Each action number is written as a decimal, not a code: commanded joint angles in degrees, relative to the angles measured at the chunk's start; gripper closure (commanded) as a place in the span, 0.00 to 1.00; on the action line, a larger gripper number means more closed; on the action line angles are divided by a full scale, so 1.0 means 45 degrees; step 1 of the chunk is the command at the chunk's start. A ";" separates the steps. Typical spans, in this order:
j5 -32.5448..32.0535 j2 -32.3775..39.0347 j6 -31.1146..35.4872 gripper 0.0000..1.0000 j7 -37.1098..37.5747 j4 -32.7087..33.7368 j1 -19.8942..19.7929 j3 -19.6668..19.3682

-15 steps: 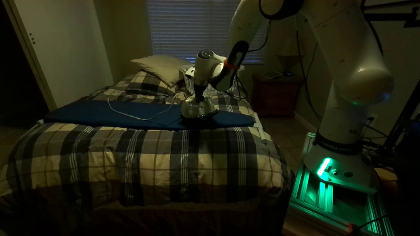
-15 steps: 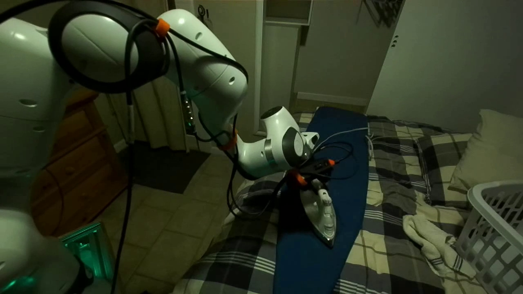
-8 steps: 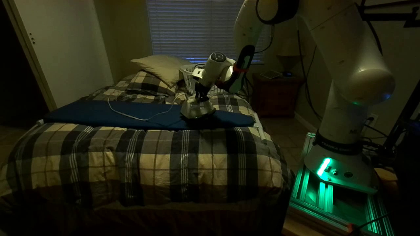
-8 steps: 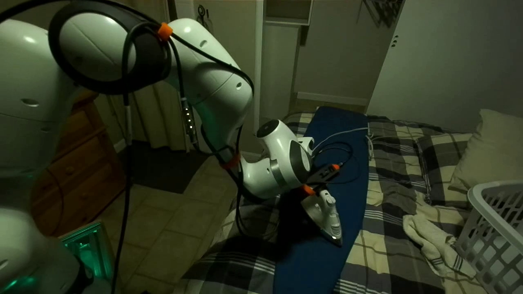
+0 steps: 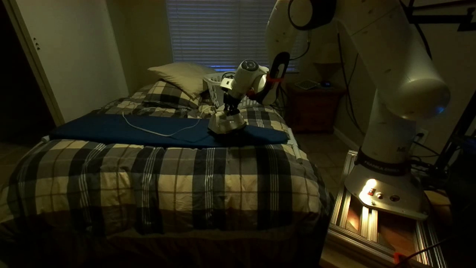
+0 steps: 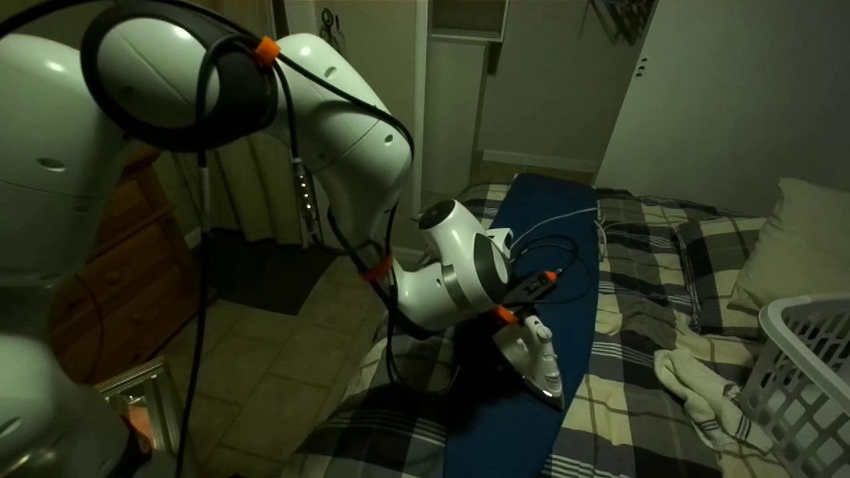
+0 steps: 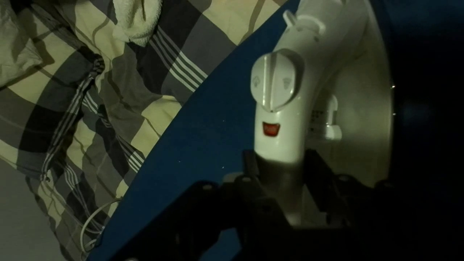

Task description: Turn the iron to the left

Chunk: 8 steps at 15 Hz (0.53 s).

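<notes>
White handle (image 7: 281, 145): In the wrist view, the end effector (image 7: 281, 165), narrowed to the handle's thickness, appears to clasp the iron (image 7: 344, 94) just below its red button (image 7: 271, 129).
Blue table (image 5: 93, 128): In an exterior view, the iron is toward the right-hand end, its thin cord (image 5: 163, 135) trailing off left, the robot wrist (image 5: 241, 80) leaning overhead.
Pointed nose (image 6: 551, 390): In an exterior view, the iron lies slantwise across the table, nose just beside the edge facing the laundry basket (image 6: 797, 348); whether its sole sits flat or is partly raised cannot be told.
Iron's turn: With the handle held, the step in hand looks to be the rotation itself, likely at its end.
Next step: The move probably calls for opening the grip to release the iron, sole down, nose kept inside the edge and cord slack.
</notes>
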 commanded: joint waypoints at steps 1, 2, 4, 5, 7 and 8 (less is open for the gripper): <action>-0.0417 0.0036 0.0599 0.88 -0.0336 0.0012 0.0070 -0.0214; -0.0682 0.0252 0.1231 0.88 -0.0525 0.0263 0.0486 -0.0872; -0.1114 0.0262 0.2153 0.88 -0.1389 0.0051 0.0519 -0.1230; -0.1430 0.0175 0.2588 0.88 -0.1820 -0.0180 0.0257 -0.1073; -0.2312 0.0120 0.3436 0.88 -0.2412 -0.0375 -0.0263 -0.0836; -0.2726 0.0164 0.3921 0.88 -0.2656 -0.0312 -0.0415 -0.0867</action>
